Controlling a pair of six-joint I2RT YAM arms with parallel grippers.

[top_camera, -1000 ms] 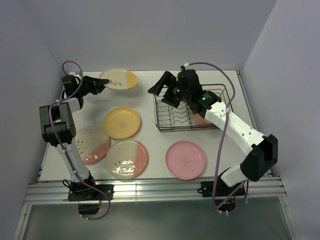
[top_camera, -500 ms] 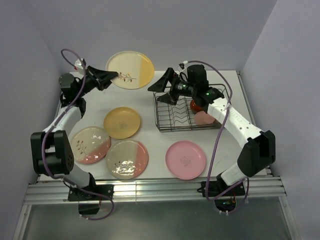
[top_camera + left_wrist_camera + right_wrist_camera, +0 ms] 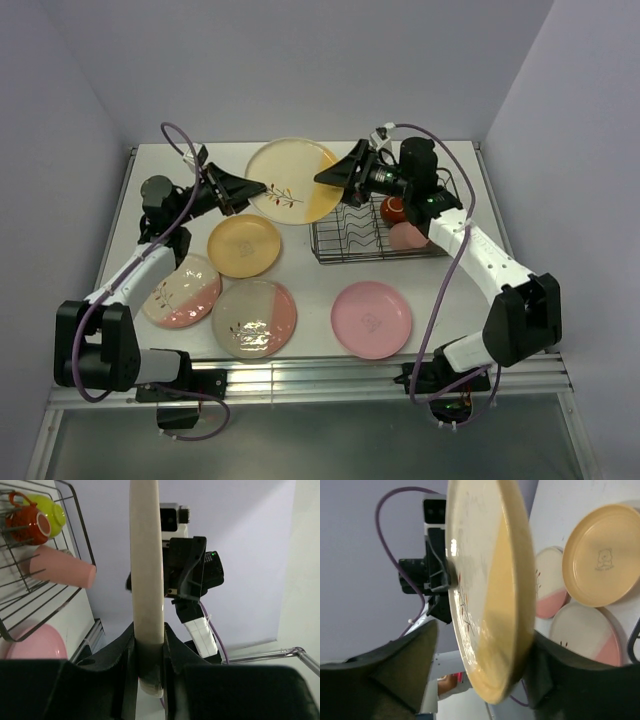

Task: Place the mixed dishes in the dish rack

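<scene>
The left gripper (image 3: 258, 188) pinches one rim of the cream-and-yellow plate (image 3: 293, 175) and holds it up in the air, roughly level, between the two arms. The right gripper (image 3: 335, 184) is at the plate's other rim, its jaws apart, one on each side. The dish rack (image 3: 360, 258) sits just below the right arm, so that arm is nearer to it.

A white table (image 3: 312, 290) is enclosed on three sides by pale lavender walls (image 3: 300, 60). An aluminium rail (image 3: 320, 380) is fitted along its near edge.
</scene>
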